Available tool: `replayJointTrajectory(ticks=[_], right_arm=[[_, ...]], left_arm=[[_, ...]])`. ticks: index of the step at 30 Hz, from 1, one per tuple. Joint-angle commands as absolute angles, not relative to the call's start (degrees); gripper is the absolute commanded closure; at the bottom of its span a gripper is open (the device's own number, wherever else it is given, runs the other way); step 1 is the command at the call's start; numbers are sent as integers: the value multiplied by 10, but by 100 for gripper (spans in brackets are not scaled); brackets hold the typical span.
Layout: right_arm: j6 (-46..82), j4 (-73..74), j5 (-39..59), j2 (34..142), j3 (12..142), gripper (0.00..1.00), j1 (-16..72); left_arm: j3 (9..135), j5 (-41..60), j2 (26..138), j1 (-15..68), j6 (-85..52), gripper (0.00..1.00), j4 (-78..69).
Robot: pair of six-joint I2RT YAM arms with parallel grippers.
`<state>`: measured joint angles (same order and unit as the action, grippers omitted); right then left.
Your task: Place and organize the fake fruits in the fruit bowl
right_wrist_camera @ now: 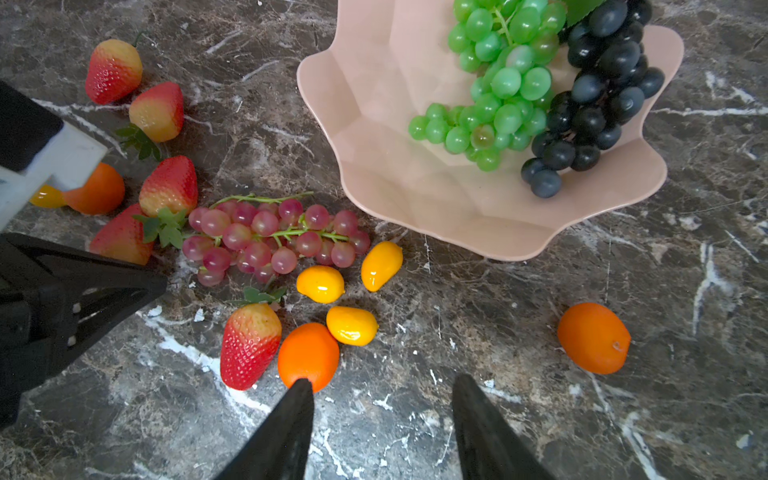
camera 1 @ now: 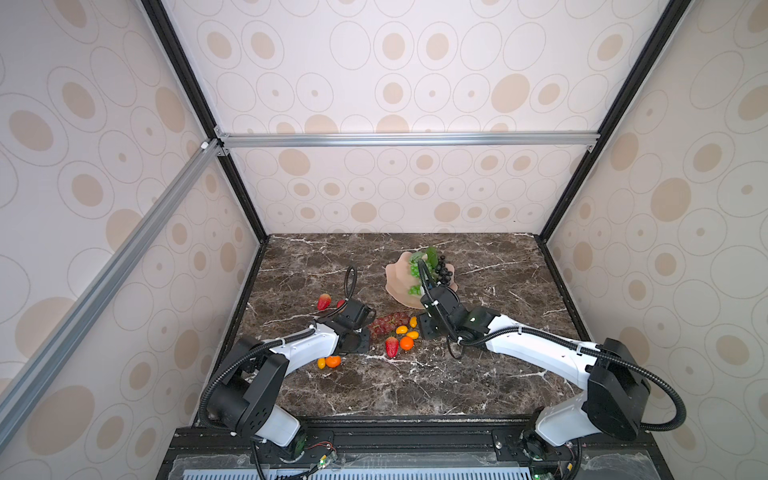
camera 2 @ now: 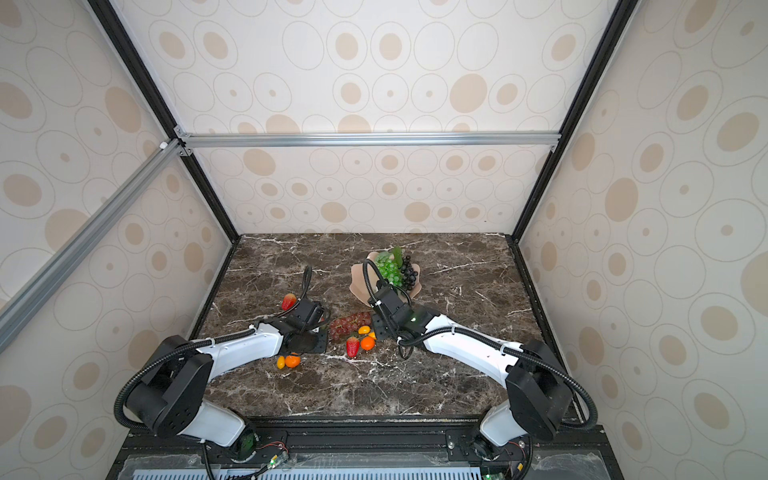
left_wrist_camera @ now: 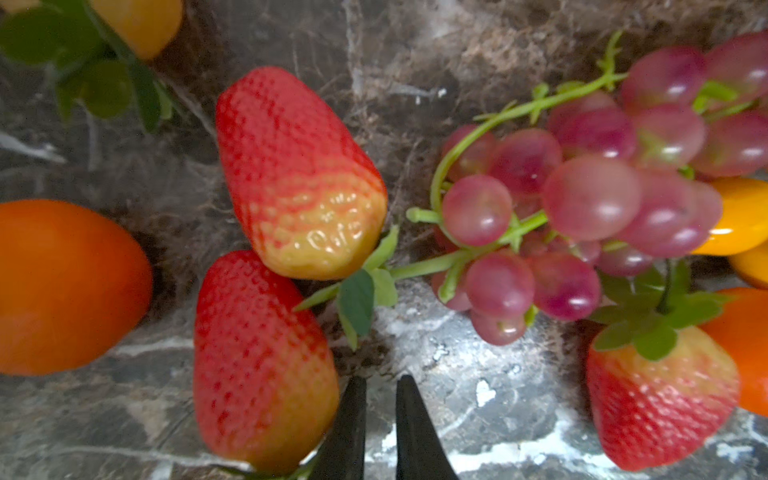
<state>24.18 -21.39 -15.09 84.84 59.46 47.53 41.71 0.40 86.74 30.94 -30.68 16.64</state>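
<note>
Fake fruits [right_wrist_camera: 274, 241] look light, slick plastic; pinch strawberry [left_wrist_camera: 266, 357] mid-body, grapes [left_wrist_camera: 590, 199] by stem [left_wrist_camera: 428, 264]; left gripper [left_wrist_camera: 381, 380] barely parted, right gripper [right_wrist_camera: 382, 379] spread, empty.

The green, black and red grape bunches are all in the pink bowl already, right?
Not quite. The green grapes and black grapes lie in the pink bowl, but the red grape bunch lies outside it on the marble table; the right wrist view shows this.

pink bowl [right_wrist_camera: 415, 199] holding grapes [right_wrist_camera: 507, 83], strawberries [right_wrist_camera: 249, 345] outside
</note>
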Motion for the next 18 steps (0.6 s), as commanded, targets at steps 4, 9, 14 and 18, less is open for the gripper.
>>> replayJointTrajectory(ticks=[4,9,14,18], right_arm=[[243,-219,-163,828,583,43,473],[242,-221,-167,825,583,43,473],[240,-222,-167,824,582,43,474],[240,-222,-168,823,583,43,474]], left_arm=[[431,-5,876,313,-289,74,152],[448,-22,896,312,-279,73,166],[468,-48,919,313,-273,70,181],[479,-50,935,312,-267,66,181]])
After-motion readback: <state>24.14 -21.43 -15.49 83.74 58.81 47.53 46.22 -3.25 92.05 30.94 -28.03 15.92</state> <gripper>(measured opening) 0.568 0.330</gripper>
